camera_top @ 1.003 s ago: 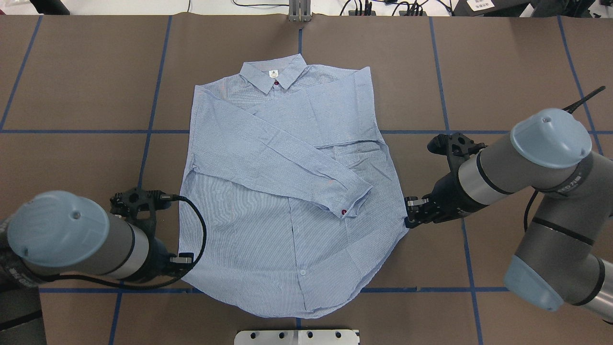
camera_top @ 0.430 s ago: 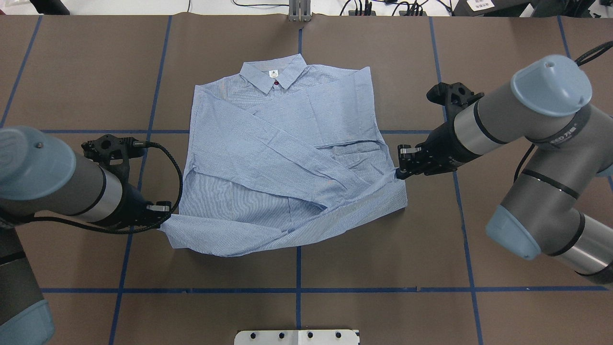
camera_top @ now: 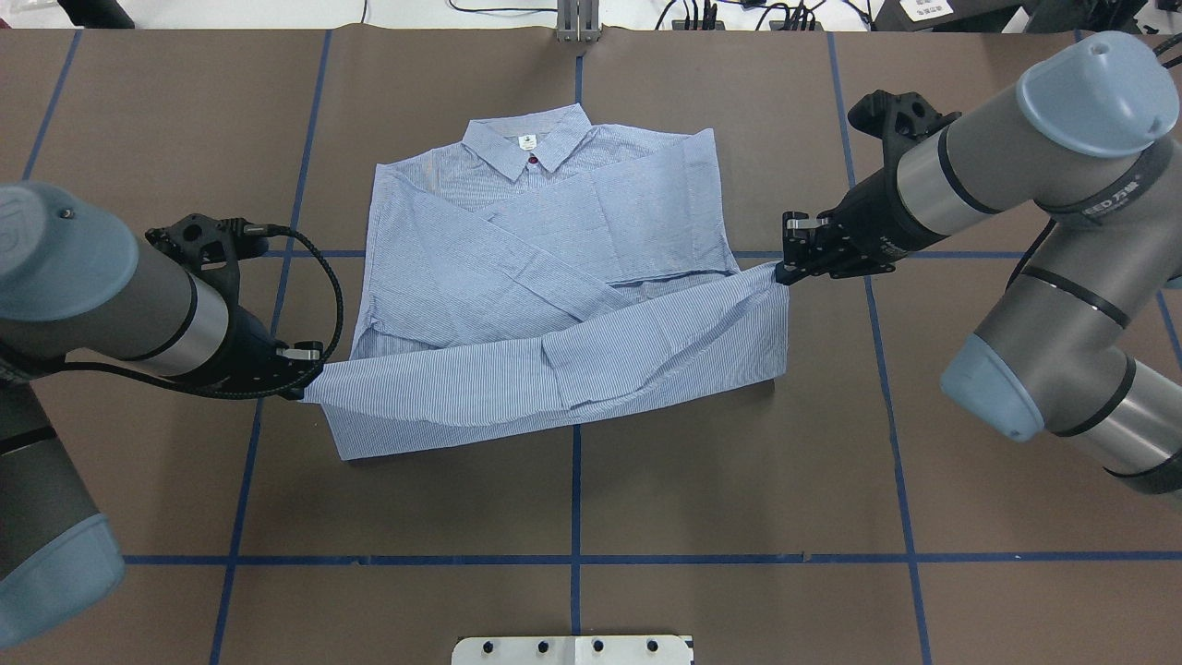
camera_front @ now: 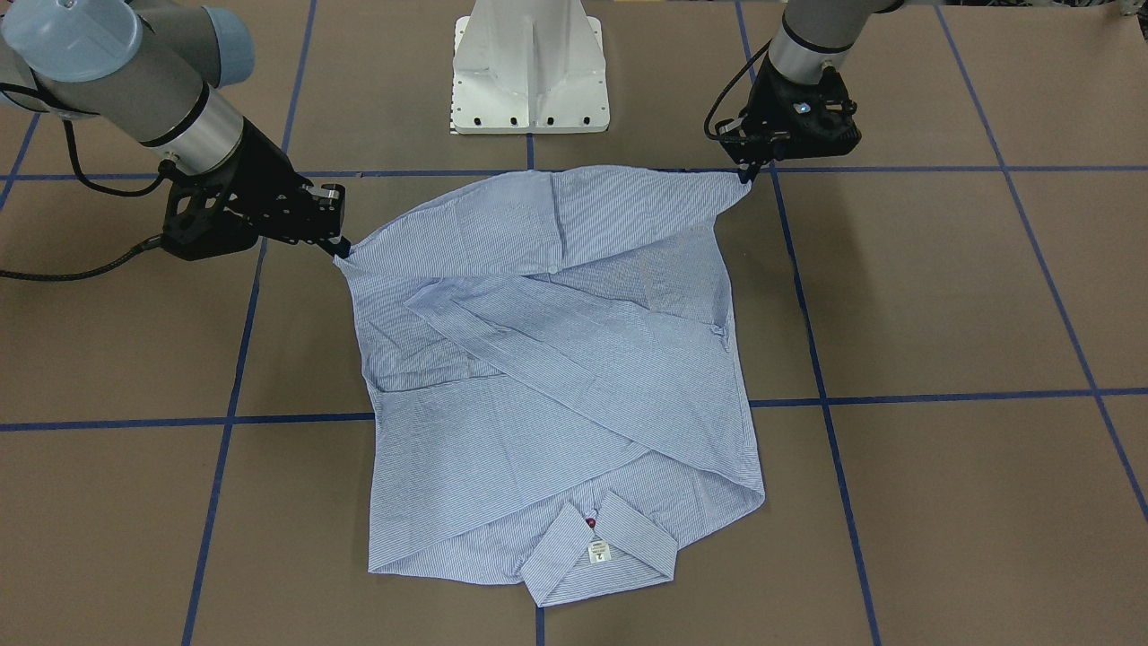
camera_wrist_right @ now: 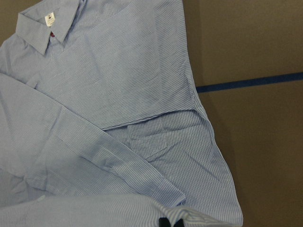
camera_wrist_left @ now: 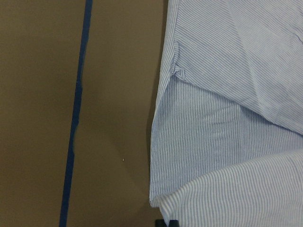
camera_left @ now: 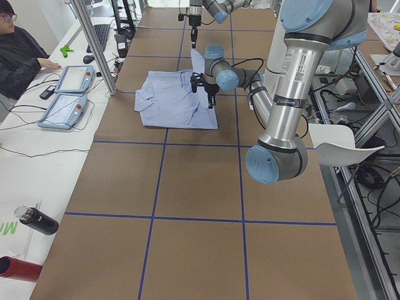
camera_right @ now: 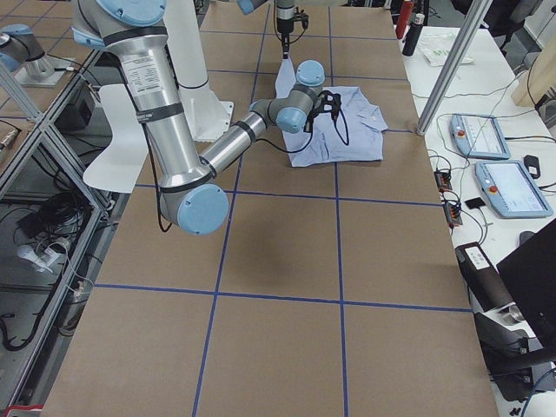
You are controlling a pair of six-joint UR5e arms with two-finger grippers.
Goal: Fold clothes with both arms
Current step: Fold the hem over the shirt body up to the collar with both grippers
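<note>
Overhead exterior view: light blue-and-white striped shirt (camera_top: 554, 231) lying front-up at mid-surface (camera_top: 739, 480), collar (camera_top: 531, 139) toward the far edge, both sleeves (camera_top: 517, 268) crossed over the chest. Hem (camera_top: 554, 374) raised off the brown paper and stretched as a band across the lower body of the garment, with the fold beneath it resting on the surface. Left end effector (camera_top: 303, 390) pinched tight on the hem's left corner, raised well above the surface at the cloth's edge; right end effector (camera_top: 781, 273) likewise clamped on the hem's right corner, held farther toward the collar than the left one, so the band slants. Left arm (camera_top: 120, 305) in from the view's left, right arm (camera_top: 979, 157) from the view's right, black cable looped beside the left wrist. 1 small white label (camera_top: 526, 142) inside the collar, dark mark on it, print too small to read; 1 red button (camera_top: 534, 162) just below it. White lettering on the right arm's dark band (camera_top: 1113, 199), only partly legible. Blue tape lines (camera_top: 572, 559) gridding the surface, 2 passing under the shirt. White pedestal base (camera_front: 529, 72) at the top of the exterior front-facing view, just behind the lifted hem. Exterior left view: seated person (camera_left: 19, 56) at a side desk with 2 blue-grey handheld control panels (camera_left: 65, 94); 1 black bottle (camera_left: 37, 220) and 1 red bottle (camera_left: 19, 269) standing near the lower-left corner, contents impossible to tell.
</note>
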